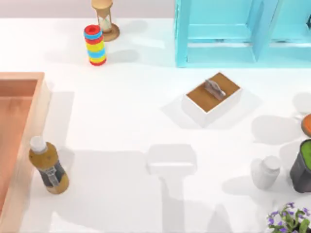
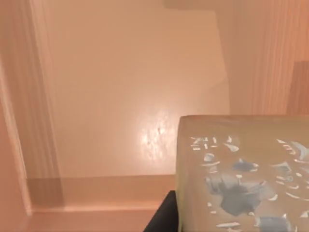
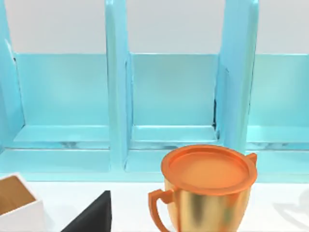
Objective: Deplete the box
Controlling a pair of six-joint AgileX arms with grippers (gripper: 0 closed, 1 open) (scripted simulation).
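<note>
At table's left | box (image 1: 19,126) (peach-wood walls, reddish-orange inside)

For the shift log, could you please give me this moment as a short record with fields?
box: large wooden crate at the table's left edge, reddish inside
in the left gripper, above the box: pale block with grey-blue flecks, seen by the left wrist camera
outside the box: brown sauce bottle standing against its wall
table centre: small white box with brown top
far side: turquoise shelf, ring stack, hourglass
right wrist view: gold cup with orange lid
</note>
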